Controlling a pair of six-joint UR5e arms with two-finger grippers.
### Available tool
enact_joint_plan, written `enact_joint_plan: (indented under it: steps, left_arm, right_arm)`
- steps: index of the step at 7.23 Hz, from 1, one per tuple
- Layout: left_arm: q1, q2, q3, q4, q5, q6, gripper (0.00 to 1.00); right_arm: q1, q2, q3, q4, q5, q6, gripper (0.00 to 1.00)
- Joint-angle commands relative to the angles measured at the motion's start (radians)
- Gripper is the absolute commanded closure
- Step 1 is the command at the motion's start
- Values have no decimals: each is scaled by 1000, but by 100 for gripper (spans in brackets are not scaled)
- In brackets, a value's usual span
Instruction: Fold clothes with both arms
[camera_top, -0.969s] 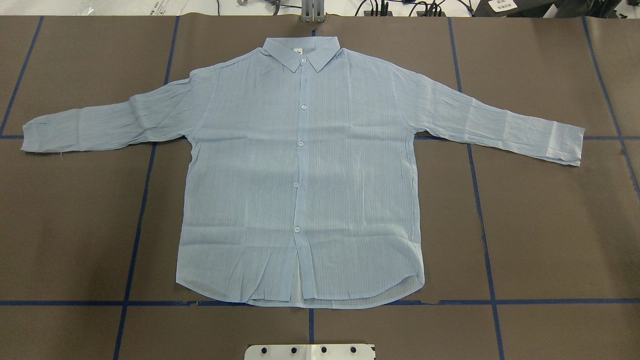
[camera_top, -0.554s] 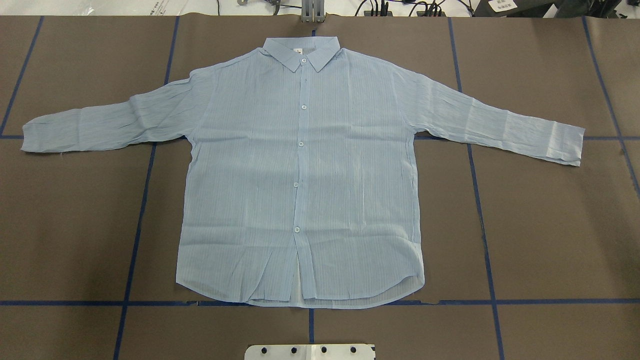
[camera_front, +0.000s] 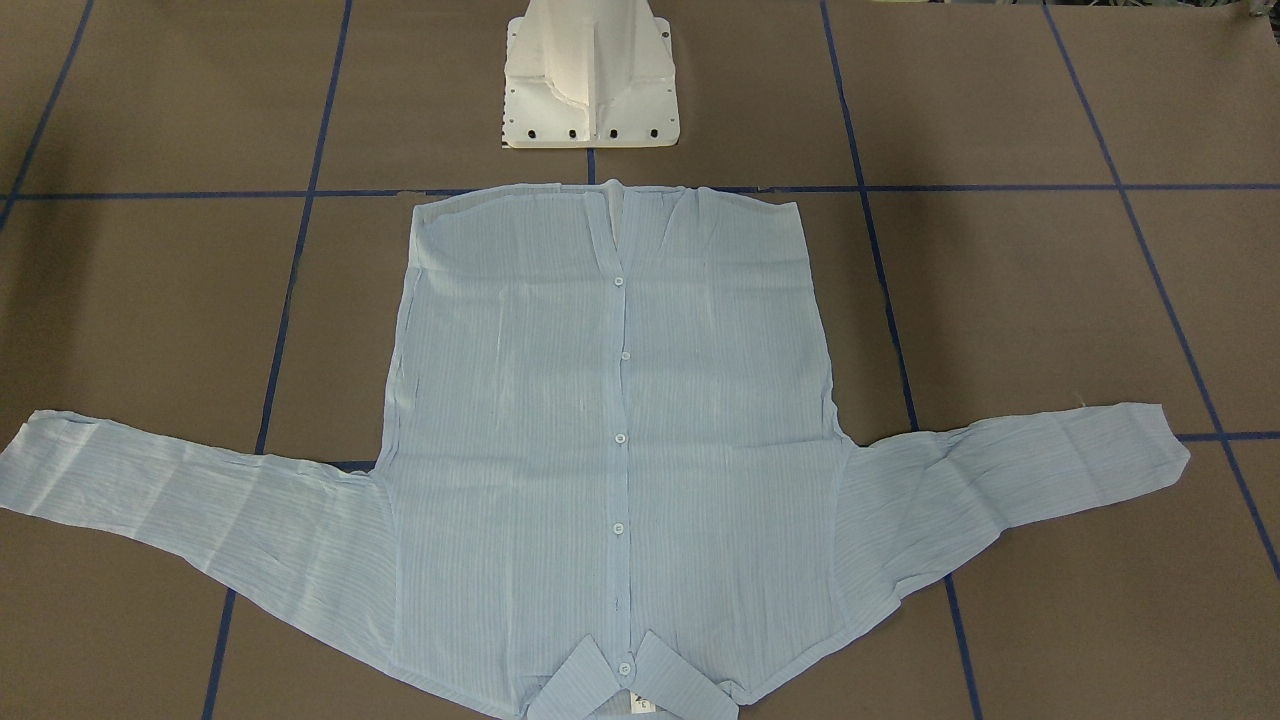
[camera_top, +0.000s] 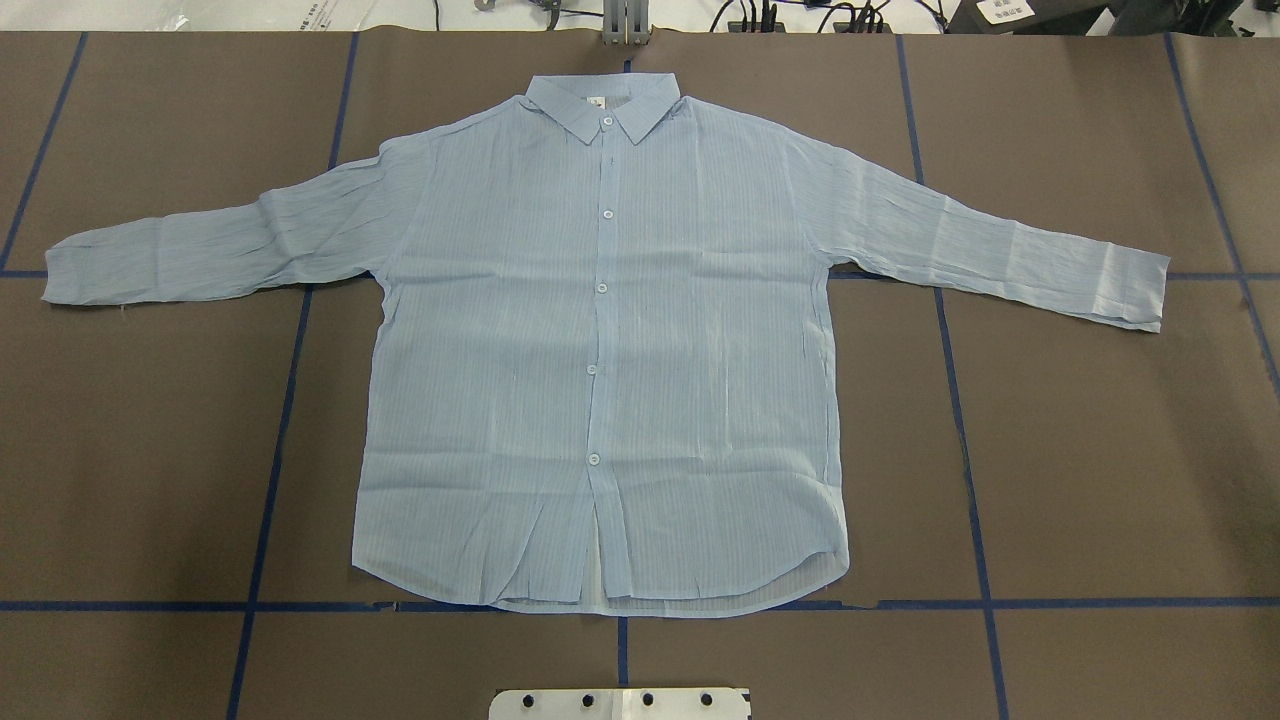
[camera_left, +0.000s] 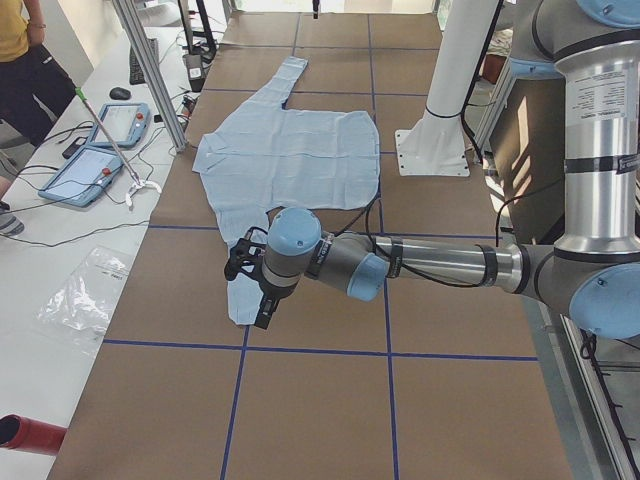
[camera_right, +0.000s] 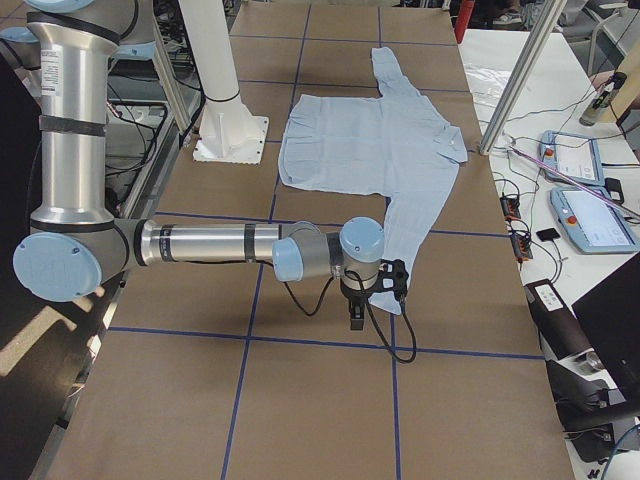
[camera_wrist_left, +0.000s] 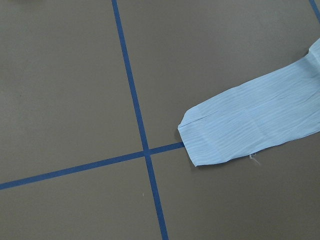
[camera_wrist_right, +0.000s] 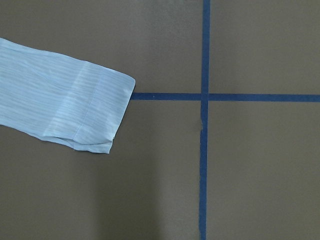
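Note:
The light-blue striped shirt (camera_top: 600, 350) lies flat and buttoned on the brown table, collar at the far side, both sleeves spread out sideways (camera_front: 610, 450). The left arm reaches low over the table, and my left gripper (camera_left: 262, 312) hangs above the end of the left sleeve. That sleeve's cuff (camera_wrist_left: 220, 137) shows in the left wrist view. My right gripper (camera_right: 356, 318) hovers by the right sleeve's end, whose cuff (camera_wrist_right: 95, 107) appears in the right wrist view. Only the side views show the grippers, so I cannot tell whether they are open or shut.
The white pedestal base (camera_front: 590, 90) stands at the robot's side of the table, just past the shirt's hem. Blue tape lines (camera_top: 960, 420) cross the brown cover. Teach pendants (camera_left: 100, 150), cables and aluminium posts (camera_right: 520, 75) line the far table edge, where a person (camera_left: 25, 70) stands.

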Motion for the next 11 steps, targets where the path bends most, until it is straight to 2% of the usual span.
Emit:
enact_joint_plan:
  steps: [1,2,4,6,9,11]
  left_arm:
    - [0,25,-12,-5,-1,1,0]
    - [0,28,-12,-5,-2,1,0]
    - [0,27,-13,-5,-2,3,0]
    - [0,27,-13,-5,-2,3,0]
    - [0,28,-22,-5,-4,1,0]
    - [0,28,-29,-5,-4,1,0]
  right_arm:
    - [-10,1,-8,49,-1,12,0]
    - [-10,1,-9,104,-20,10,0]
    - [-50,41,-56,111,-29,111,0]
    - [-53,111,-138,111,-28,118,1]
    - [-131,226,-234,113,-35,113,1]
    - [-168,240,-274,114,-34,113,6]
